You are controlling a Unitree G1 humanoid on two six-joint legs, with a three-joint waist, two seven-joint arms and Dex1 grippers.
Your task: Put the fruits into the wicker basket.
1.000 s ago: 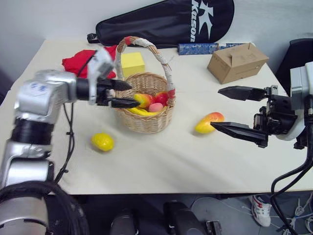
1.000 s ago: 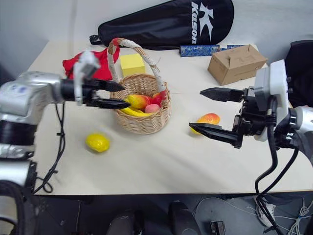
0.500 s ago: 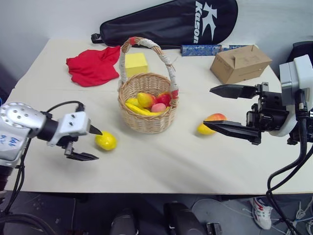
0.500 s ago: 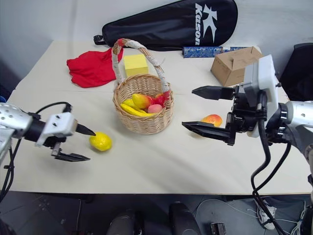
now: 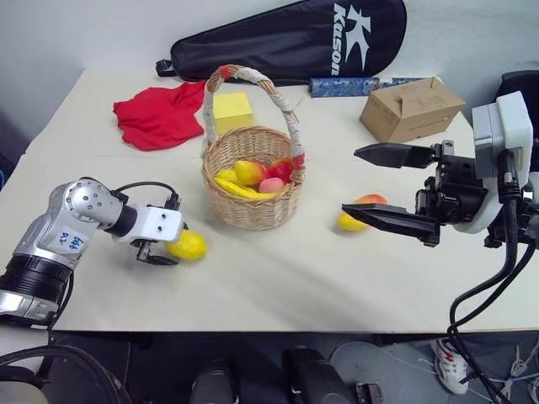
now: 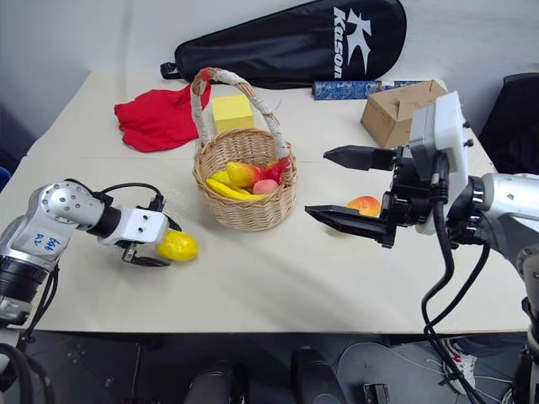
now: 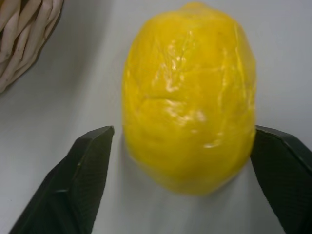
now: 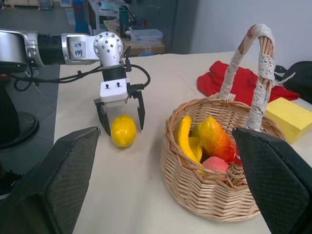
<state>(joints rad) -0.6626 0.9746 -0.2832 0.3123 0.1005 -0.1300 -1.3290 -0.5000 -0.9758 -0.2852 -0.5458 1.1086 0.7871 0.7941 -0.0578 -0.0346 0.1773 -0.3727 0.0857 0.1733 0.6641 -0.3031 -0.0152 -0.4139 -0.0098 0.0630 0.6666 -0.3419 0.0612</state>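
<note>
The mango-like fruit [image 5: 362, 212] lay partly hidden behind the lower finger of the right gripper [image 5: 370, 184], so only its red-and-yellow top and one yellow end showed on the table [image 5: 278, 286], to the right of the wicker basket [image 5: 253, 210]. The far side of the lemon [image 5: 187, 245] was masked by the left gripper [image 8: 120, 119] in the head views.

The basket stood upright near the table's middle, holding several fruits: a yellow banana-shaped piece, a red-and-yellow elongated one, a pinkish one and something red against the handle's base (which fruit that last one was could not be made out).

The left gripper straddled the lemon on the table just left of the basket, one finger on each side. In the left wrist view a thin gap showed beside the left finger, so the jaws were partly open and not yet pressing. The right gripper hovered with its fingers spread wide, holding nothing.
</note>
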